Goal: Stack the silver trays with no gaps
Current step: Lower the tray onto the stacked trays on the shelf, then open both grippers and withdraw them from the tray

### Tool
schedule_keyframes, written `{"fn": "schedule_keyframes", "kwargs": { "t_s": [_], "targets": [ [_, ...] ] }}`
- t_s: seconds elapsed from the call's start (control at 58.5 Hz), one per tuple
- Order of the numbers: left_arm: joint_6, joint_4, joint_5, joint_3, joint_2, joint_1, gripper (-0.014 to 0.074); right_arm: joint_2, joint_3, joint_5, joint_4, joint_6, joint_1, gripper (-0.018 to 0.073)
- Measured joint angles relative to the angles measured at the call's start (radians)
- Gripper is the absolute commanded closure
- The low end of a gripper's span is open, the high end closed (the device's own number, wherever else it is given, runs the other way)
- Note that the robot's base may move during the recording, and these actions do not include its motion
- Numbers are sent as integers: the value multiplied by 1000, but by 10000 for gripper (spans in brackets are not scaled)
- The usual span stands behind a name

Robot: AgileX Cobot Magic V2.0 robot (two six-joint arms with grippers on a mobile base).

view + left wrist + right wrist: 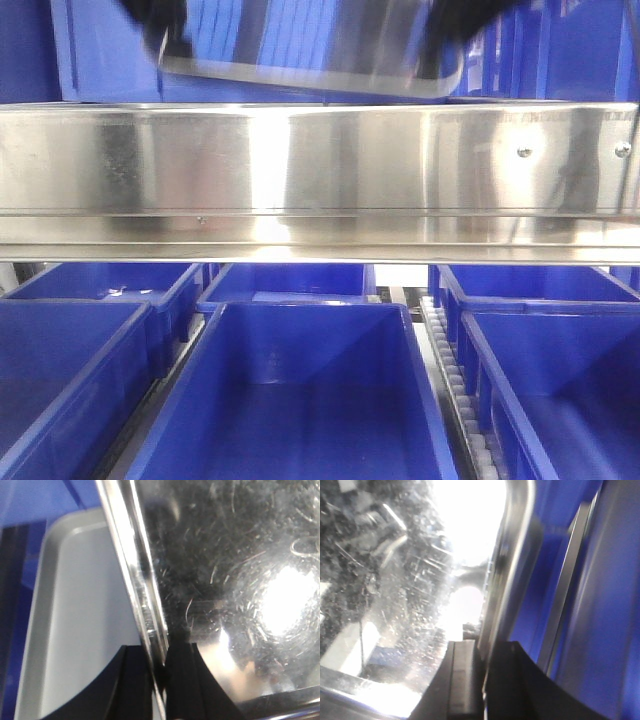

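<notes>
While both arms carry it, the upper silver tray [300, 60] hangs above the steel rail [320, 160], blurred and seemingly a little lower at its right end. The left claw [157, 680] is pinching the rolled rim on its side, with a black finger [127, 685] on either face of the lip. The right claw [482, 680] is clamped on the opposite rim in the same way. The lower silver tray [75, 630] lies flat beneath the left claw, its matte floor showing outboard of the held rim. How far below it sits I cannot tell.

The tray looks like thin, stiff sheet metal: light, but polished and slick. A narrow pinch on the rim could therefore let it pivot or slide. Holding the middle of each short rim, not close to a corner as now, seems the soundest grip, with both ends kept level. To seat without a gap, the rims and rounded corners must line up squarely, since a tilted entry would likely wedge.

Room is tight. A blue bin wall [610, 605] stands near the right rim, and the rail runs just below the tray in the front view. The open blue bins [300, 400] lie well apart beneath it.
</notes>
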Motion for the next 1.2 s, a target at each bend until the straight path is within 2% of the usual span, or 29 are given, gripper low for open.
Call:
{"fn": "schedule_keyframes", "kwargs": {
  "t_s": [0.068, 0.137, 0.256, 0.308, 0.393, 0.444, 0.495, 0.82, 0.923, 0.991, 1.076, 1.162, 1.179, 1.196],
  "targets": [
    [0, -9, -13, 12, 0, 10, 604, 9, 0, 0, 8, 0, 2, 636],
    [0, -18, -21, 20, 0, 25, 544, 12, 0, -2, 19, 0, 4, 636],
    [14, -18, -28, 24, 2, 43, 371, 12, 0, -16, 37, -7, 10, 603],
    [16, -18, -37, 24, 2, 47, 299, 12, 0, -19, 43, 0, 12, 549],
    [16, -19, -41, 24, 2, 56, 198, 12, 0, -19, 47, -10, 12, 399],
    [16, -19, -42, 24, 2, 56, 176, 12, 0, -19, 46, -14, 12, 310],
    [16, -19, -44, 24, 2, 56, 169, 12, 0, -19, 49, -14, 12, 263],
    [16, -26, -36, -17, -8, 56, 175, 6, -49, -1, 52, -16, 12, 252],
    [16, -26, -34, -54, -40, 56, 211, -19, -93, 21, 52, -16, 12, 252],
    [16, -26, -34, -83, -73, 56, 272, -46, -130, 35, 52, -16, 12, 252],
    [16, -24, -44, -105, -132, 56, 405, -95, -160, 43, 52, -16, 12, 264],
    [16, -11, -48, -114, -205, 56, 616, -170, -172, 45, 50, -16, 12, 358],
    [16, -9, -48, -114, -223, 56, 642, -187, -172, 47, 50, -16, 12, 389],
    [18, -9, -49, -114, -240, 56, 629, -199, -172, 50, 50, -16, 12, 410]
  ]
}}
